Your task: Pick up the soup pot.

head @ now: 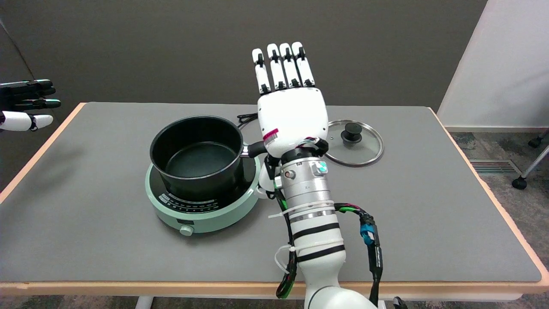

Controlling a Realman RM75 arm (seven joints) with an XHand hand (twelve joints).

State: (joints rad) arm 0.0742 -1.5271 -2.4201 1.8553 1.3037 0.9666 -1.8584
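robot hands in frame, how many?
2. The right hand is raised open over the table by the soup pot's handle; the left hand hangs at the upper-left edge, partly cropped.

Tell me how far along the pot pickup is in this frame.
Early stage. Done: the glass lid is already off, lying on the table to the right. In hand: nothing; the right hand is raised above the pot's handle, fingers extended straight, gripping nothing. Left: the soup pot sits on the green cooktop, so the hand must lower, close on the handle and lift.
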